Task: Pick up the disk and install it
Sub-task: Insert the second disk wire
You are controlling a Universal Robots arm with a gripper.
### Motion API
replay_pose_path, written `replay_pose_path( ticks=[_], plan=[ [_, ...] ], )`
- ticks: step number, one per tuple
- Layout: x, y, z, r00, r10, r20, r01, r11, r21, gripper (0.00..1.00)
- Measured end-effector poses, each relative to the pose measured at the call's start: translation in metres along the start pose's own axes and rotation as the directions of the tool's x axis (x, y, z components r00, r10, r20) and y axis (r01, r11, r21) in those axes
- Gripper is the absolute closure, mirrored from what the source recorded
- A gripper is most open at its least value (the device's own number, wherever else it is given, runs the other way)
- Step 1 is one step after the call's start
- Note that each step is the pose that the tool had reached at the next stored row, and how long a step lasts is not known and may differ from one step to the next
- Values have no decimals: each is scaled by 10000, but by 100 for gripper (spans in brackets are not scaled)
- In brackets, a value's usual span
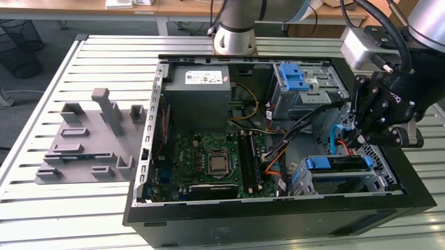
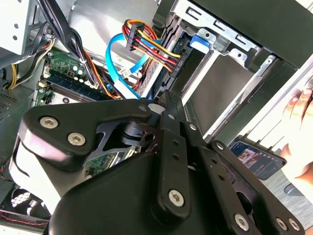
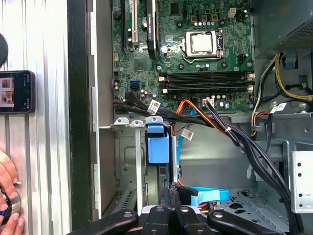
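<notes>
Exterior view showed the gripper [image 1: 363,139] just above the disk [image 1: 338,164] seated in its bay; finger state unclear, case wall close beside.

Can't really read anything from here. The white sticker [image 1: 206,78] on the grey power-supply box [image 1: 198,94], well away from the gripper [image 1: 361,140], has print, but it's illegible.
</notes>
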State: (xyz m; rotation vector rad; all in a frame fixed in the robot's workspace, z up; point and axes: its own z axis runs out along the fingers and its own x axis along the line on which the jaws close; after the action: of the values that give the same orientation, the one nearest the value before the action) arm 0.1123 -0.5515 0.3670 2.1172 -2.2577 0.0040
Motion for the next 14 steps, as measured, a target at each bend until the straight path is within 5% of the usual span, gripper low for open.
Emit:
replay_pose_path(
  ticks=[14],
  plan=[
    [4,51,-9,10000,2,0,-2,10000,59,89]
  ],
)
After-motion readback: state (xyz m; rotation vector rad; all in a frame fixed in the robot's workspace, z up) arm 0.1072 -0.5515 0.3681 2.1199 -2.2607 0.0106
